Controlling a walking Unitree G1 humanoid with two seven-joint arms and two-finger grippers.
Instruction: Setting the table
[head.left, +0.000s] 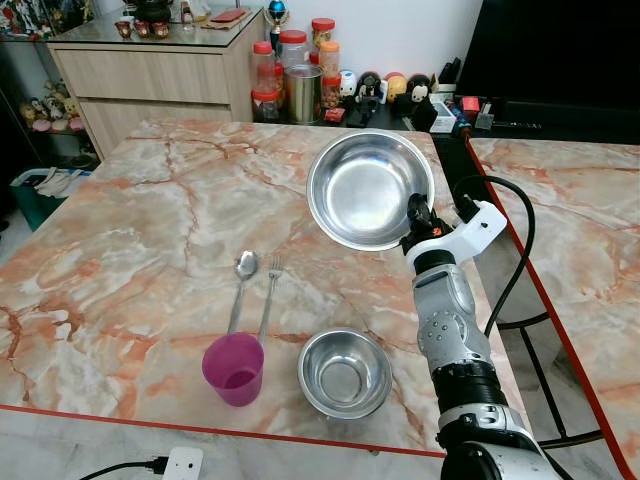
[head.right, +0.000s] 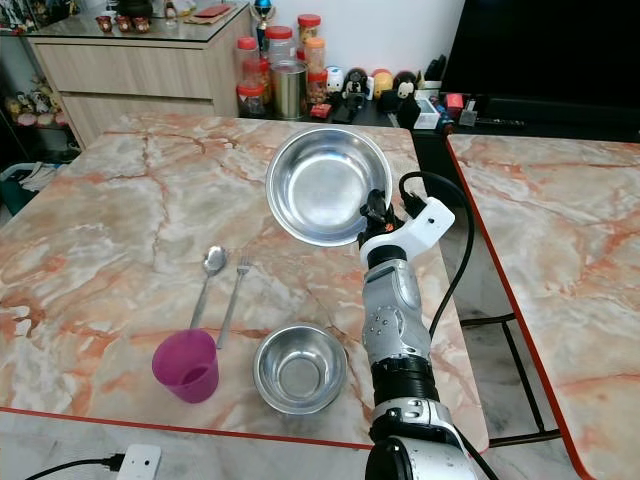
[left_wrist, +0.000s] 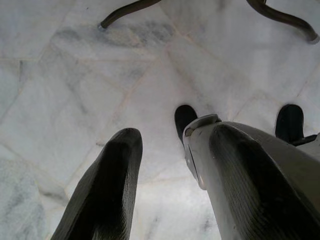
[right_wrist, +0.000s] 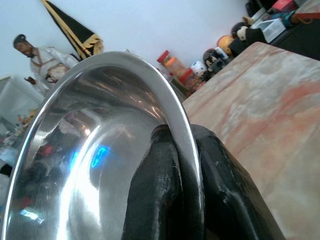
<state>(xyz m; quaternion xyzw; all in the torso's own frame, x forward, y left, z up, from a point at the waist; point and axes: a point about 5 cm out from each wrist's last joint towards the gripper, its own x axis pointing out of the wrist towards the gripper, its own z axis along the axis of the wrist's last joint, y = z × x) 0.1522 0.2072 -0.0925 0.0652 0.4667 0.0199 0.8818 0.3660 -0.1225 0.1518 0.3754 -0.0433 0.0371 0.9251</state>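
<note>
Left eye view: the right claw pinches the rim of the large steel bowl at its 4 o'clock edge, holding it tilted above the tabletop, presumably for carrying to a place setting. At 6 o'clock lie a small steel bowl, a purple cup, a spoon and a fork, their long axes running 6 to 12 o'clock, heads at 12.

Right eye view: same arrangement.

Left wrist view: the left claw hangs idle over the floor, fingers parted, holding nothing.

Right wrist view: two fingers close on the bowl's rim, one inside, one outside.
</note>
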